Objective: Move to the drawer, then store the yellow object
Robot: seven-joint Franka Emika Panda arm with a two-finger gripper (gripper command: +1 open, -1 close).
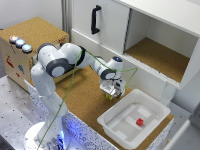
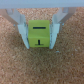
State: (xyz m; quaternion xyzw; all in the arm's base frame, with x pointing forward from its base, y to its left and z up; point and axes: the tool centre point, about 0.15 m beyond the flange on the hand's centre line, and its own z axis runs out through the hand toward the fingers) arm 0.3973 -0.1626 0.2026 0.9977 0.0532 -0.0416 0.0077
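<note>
Step in hand, as judged: grasp of the yellow block is made; transport to the drawer is not yet done. In the wrist view the end effector stands with its two pale fingers closed against opposite faces of the block, the cube filling the gap between them, low over the cork surface; whether it is lifted clear cannot be told. In the exterior view the end effector sits at frame centre, just beside the upper-left rim of the white plastic tub, where a small red block lies. The block is a matte, square-edged cube with a black T-like mark. The bench is granular brown cork. The tan cork-topped box sits at upper left, well apart; its drawer front is not discernible here. Next move calls for a lift, then travel toward upper left, grip kept firm.
</note>
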